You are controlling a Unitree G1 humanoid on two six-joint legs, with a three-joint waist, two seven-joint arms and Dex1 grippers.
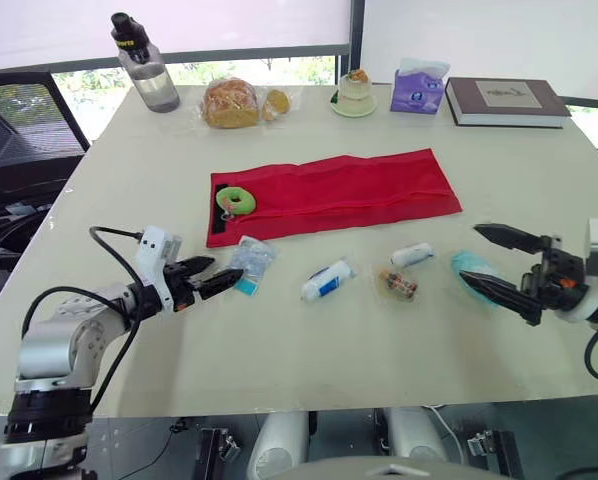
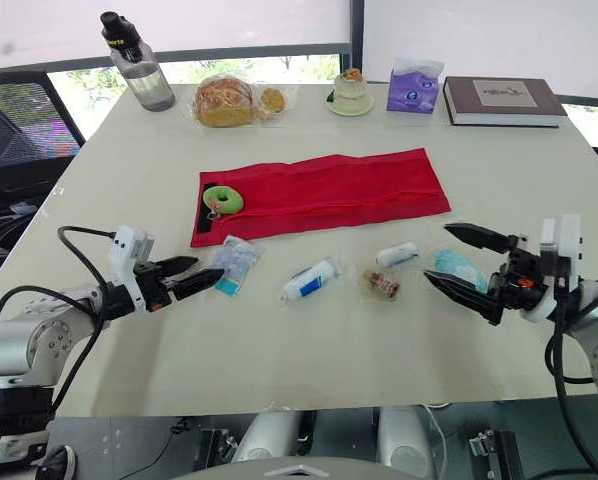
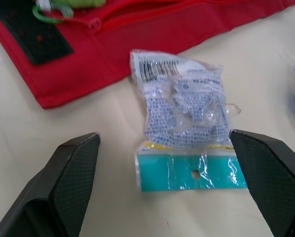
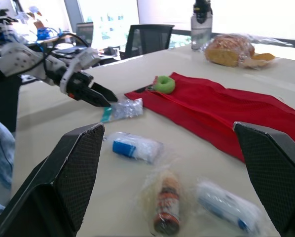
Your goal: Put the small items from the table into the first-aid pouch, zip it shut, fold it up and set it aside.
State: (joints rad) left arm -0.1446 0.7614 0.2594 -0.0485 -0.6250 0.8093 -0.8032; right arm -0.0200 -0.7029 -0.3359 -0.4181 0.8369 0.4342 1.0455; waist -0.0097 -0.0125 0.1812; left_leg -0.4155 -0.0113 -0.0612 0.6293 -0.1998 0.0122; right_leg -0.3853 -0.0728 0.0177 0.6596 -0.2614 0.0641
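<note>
The red pouch (image 1: 334, 192) lies flat and unfolded mid-table, with a green ring (image 1: 237, 201) on its left end. In front of it lie a clear packet with a teal strip (image 3: 184, 123), a white-and-blue tube packet (image 1: 327, 281), a small brown bottle packet (image 1: 398, 284), a white roll (image 1: 411, 255) and a teal packet (image 1: 474, 270). My left gripper (image 1: 224, 270) is open, its fingers (image 3: 73, 168) on either side of the clear packet's teal end. My right gripper (image 1: 469, 252) is open too, well above the table.
Along the far edge stand a water bottle (image 1: 144, 65), bagged bread (image 1: 231, 103), a small dessert on a plate (image 1: 355, 92), a purple tissue pack (image 1: 419, 87) and a book (image 1: 506, 101). An office chair (image 1: 19, 130) sits off the left side.
</note>
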